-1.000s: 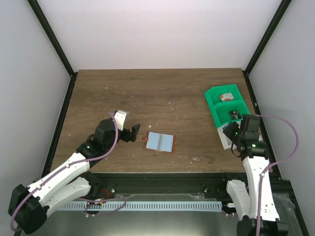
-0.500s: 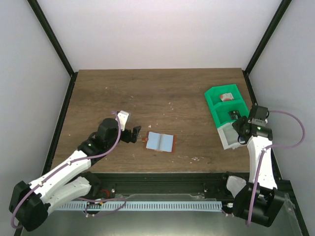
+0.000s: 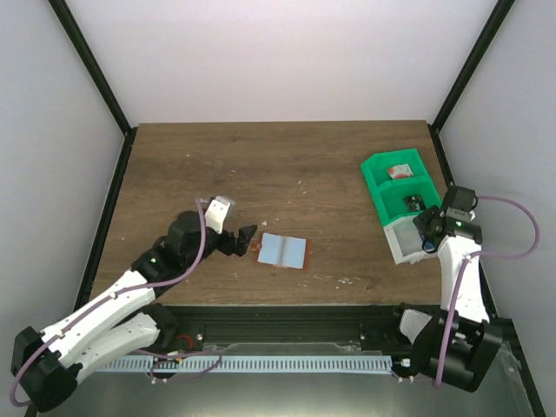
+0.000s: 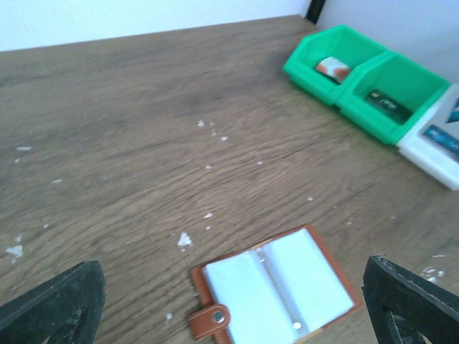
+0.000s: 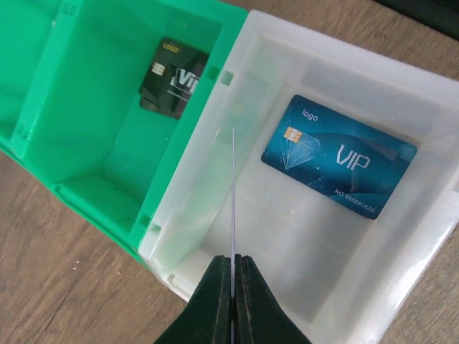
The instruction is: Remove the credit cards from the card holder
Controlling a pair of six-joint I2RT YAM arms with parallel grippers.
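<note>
The card holder (image 3: 283, 251) lies open on the table, brown edges and pale blue inner faces up; in the left wrist view (image 4: 276, 287) its snap strap points toward me. My left gripper (image 3: 242, 239) is open and empty just left of it, and in the wrist view (image 4: 229, 312) its fingers (image 4: 50, 308) stand wide apart. My right gripper (image 3: 426, 236) is shut on a thin credit card (image 5: 234, 193), seen edge-on, above the white bin (image 5: 323, 54). A blue VIP card (image 5: 338, 155) lies in that bin.
Two green bins (image 3: 380, 167) stand at the right, joined to the white bin (image 3: 401, 252). A dark card (image 5: 174, 77) lies in the nearer green bin, a reddish-and-white card (image 4: 332, 68) in the farther one. Black frame posts flank the table.
My right arm has swung right and back, so its gripper now hangs over the white bin with the card. My left gripper has edged right, closer to the card holder.
</note>
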